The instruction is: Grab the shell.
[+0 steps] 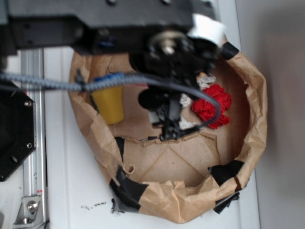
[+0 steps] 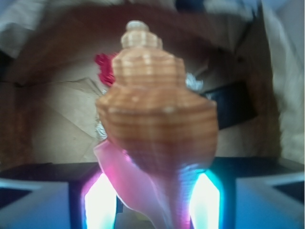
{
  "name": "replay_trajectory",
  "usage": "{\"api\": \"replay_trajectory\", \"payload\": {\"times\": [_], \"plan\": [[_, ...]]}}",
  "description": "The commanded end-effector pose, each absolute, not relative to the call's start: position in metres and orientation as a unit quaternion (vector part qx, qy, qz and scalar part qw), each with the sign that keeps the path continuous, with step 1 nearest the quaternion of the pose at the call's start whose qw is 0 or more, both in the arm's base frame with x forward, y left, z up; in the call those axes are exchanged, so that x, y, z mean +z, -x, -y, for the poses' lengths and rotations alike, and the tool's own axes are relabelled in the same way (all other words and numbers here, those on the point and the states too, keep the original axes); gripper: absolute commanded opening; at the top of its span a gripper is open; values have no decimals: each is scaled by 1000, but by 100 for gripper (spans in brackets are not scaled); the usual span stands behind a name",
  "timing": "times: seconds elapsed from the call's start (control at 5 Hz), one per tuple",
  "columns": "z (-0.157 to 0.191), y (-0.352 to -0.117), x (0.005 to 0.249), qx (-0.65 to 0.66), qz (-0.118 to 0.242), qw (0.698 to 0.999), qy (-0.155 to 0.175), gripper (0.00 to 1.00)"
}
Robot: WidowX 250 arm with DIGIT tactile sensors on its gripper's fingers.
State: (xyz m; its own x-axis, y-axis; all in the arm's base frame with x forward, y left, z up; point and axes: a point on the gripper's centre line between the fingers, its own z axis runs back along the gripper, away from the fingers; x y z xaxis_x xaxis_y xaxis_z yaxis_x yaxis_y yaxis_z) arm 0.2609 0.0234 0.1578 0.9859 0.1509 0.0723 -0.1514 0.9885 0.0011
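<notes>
In the wrist view the shell [image 2: 152, 119], orange-tan and ribbed with a spiral tip pointing away and a pale pink lip, fills the middle. My gripper [image 2: 152, 207] is shut on the shell's narrow end, with a glowing pad [image 2: 101, 205] on each side. In the exterior view the gripper [image 1: 169, 131] points down at the cardboard floor in the middle of the paper-walled pen, and the arm hides the shell. I cannot tell whether the shell touches the floor.
A crumpled brown paper wall [image 1: 252, 109], patched with black tape [image 1: 128, 188], rings the cardboard floor. A yellow sponge wedge [image 1: 108, 102] stands left of the gripper. Red crumpled material [image 1: 212, 106] and white-grey paper [image 1: 206, 81] lie to its right. A metal rail [image 1: 33, 143] runs along the left.
</notes>
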Motion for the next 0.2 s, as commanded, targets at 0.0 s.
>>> {"api": "replay_trajectory", "payload": {"times": [0.0], "plan": [[-2, -270, 171, 45, 44, 998, -5, 0]]}}
